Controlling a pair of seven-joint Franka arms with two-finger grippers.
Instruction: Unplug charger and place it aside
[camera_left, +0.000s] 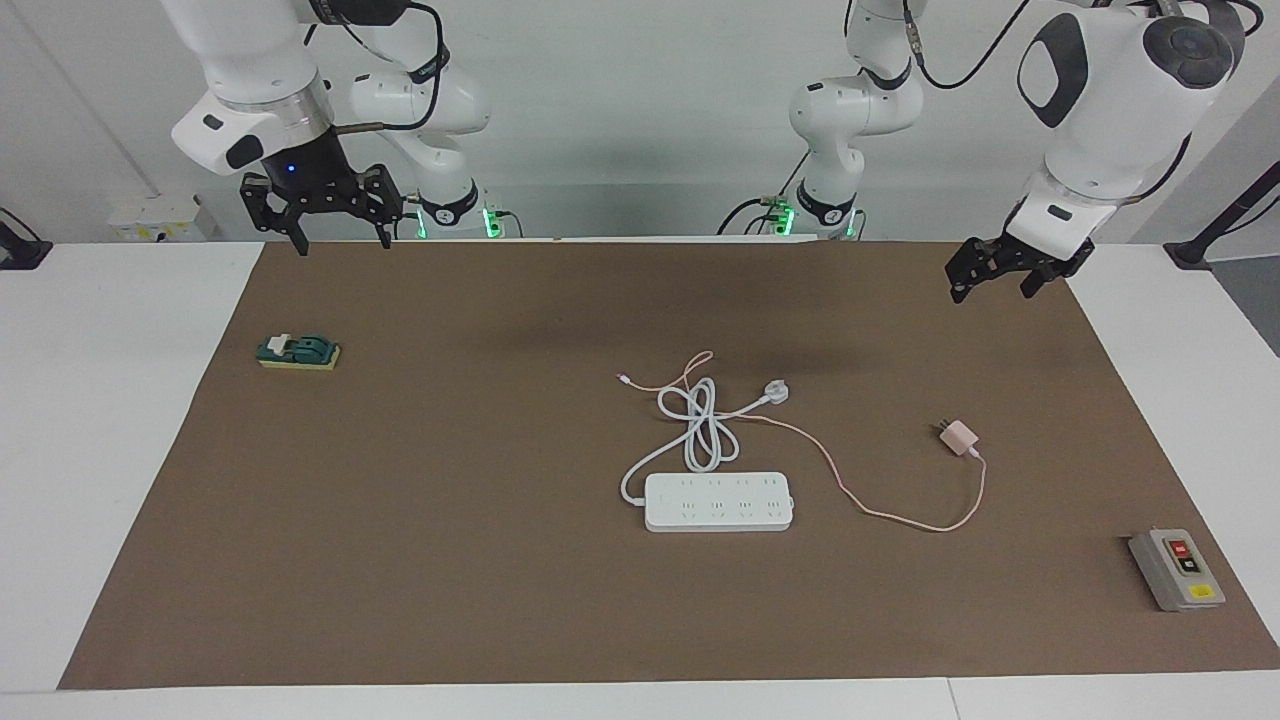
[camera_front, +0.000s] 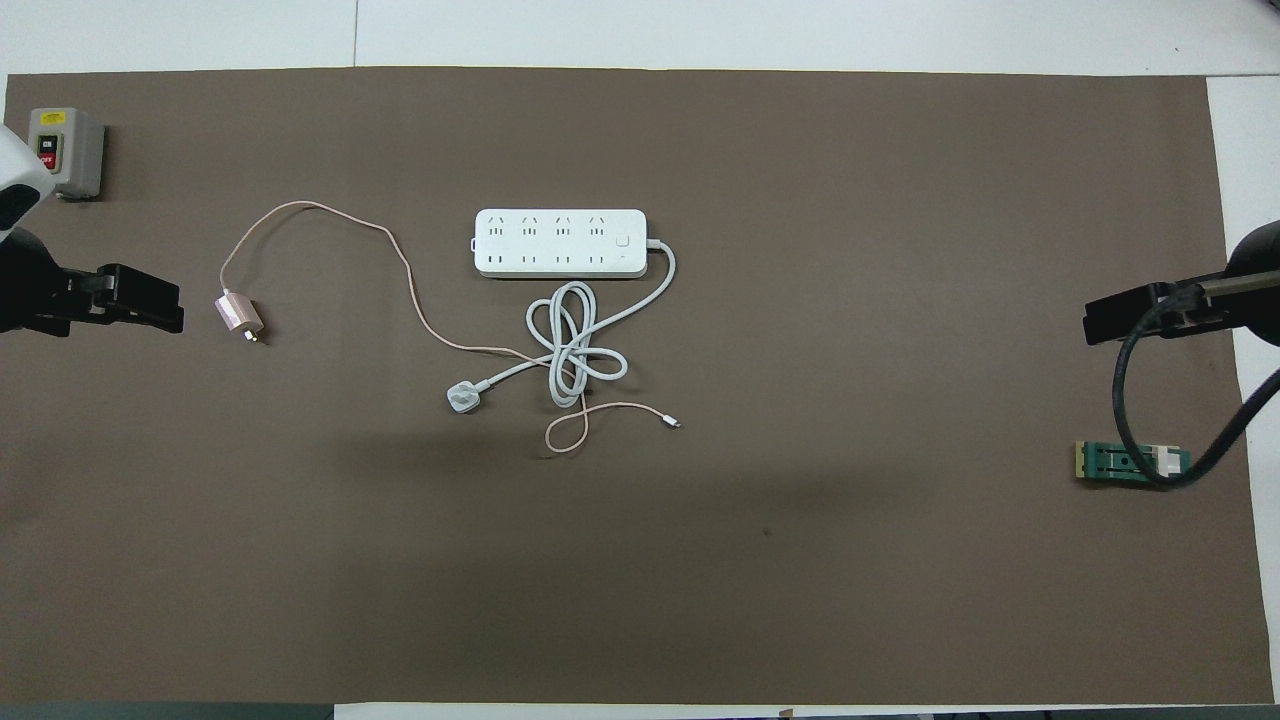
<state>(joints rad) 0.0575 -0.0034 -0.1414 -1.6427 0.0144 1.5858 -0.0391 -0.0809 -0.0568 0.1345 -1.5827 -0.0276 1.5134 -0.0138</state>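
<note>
Lying unplugged on the counter (camera_left: 400, 560) toward the left arm's end, well apart from the power strip (camera_left: 718, 502), the charger (camera_left: 960, 436) looked already placed, while the left gripper (camera_left: 1000, 272) and right gripper (camera_left: 320, 210) hung empty, jaws spread, the left one edging toward the charger.

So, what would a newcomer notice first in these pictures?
Probably the white power strip at the mat's middle, with its cord looped beside it, nearer to the robots. The pink charger lies unplugged toward the left arm's end. The open left gripper and right gripper hang above the mat's side edges.
</note>
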